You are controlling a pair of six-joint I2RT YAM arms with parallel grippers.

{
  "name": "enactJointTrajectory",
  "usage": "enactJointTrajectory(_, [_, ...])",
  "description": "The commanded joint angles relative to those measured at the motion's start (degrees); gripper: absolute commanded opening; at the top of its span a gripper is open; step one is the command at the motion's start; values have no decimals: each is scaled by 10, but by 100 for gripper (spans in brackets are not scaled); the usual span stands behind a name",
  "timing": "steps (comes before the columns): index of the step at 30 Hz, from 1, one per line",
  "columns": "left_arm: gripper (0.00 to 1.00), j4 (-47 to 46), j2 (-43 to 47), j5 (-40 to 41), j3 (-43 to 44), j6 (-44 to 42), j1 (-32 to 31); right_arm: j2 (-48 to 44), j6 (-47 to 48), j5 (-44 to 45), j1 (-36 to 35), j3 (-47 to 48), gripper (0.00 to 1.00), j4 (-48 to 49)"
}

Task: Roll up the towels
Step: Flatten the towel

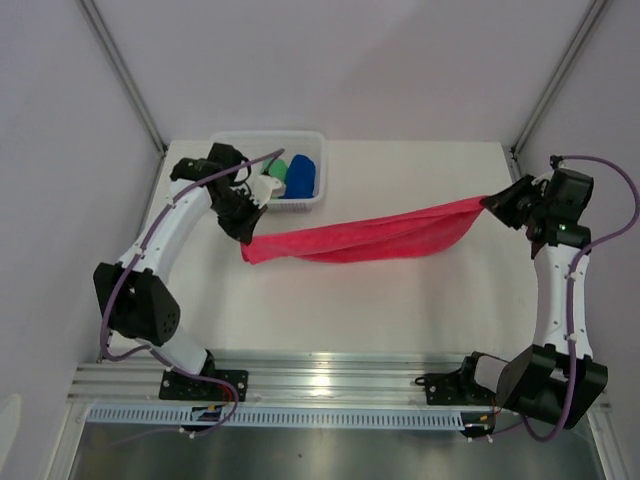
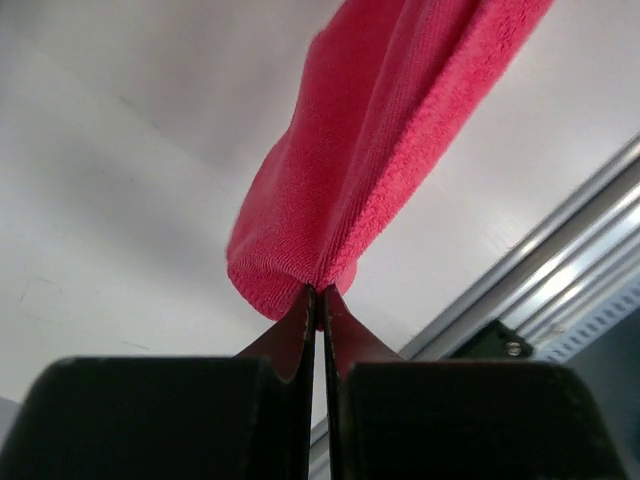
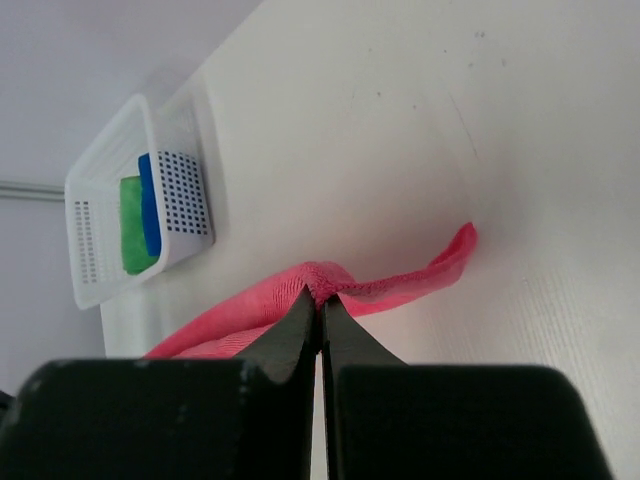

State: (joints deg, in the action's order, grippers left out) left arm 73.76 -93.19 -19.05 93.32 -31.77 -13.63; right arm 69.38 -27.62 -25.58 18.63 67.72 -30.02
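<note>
The pink-red towel hangs stretched between both arms above the table, sagging in the middle. My left gripper is shut on its left end; in the left wrist view the pink-red towel is pinched at the tips of the left gripper. My right gripper is shut on the right corner; the right gripper clamps a fold of the pink-red towel. The blue towel and green towel lie in the white basket.
The white mesh basket stands at the table's back left, close behind the left arm. The table's front edge carries a metal rail. Walls close in the left and right sides.
</note>
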Motion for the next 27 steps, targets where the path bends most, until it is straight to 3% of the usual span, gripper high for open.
enactJointTrajectory(1, [2,-48,48,98,-120,-57,10,-46,-27,-4,-38,-56,0,7])
enactJointTrajectory(5, [1,-330,83,221,-282,-53,-27,-59,-74,44,-162,-174,0,91])
enactJointTrajectory(6, [1,-356,90,225,-328,-58,-39,-58,-104,48,-174,-195,0,103])
enactJointTrajectory(11, [9,-331,118,117,-431,-105,-104,-68,-113,77,-181,-283,0,118])
enactJointTrajectory(16, [34,-193,103,15,-437,-135,-122,-58,-88,86,-182,-294,0,90])
enactJointTrajectory(21, [48,-223,109,57,-428,-90,-122,-64,-87,84,-181,-303,0,100])
enactJointTrajectory(27, [47,-285,73,126,-433,-49,-124,-65,-81,78,-178,-301,0,99])
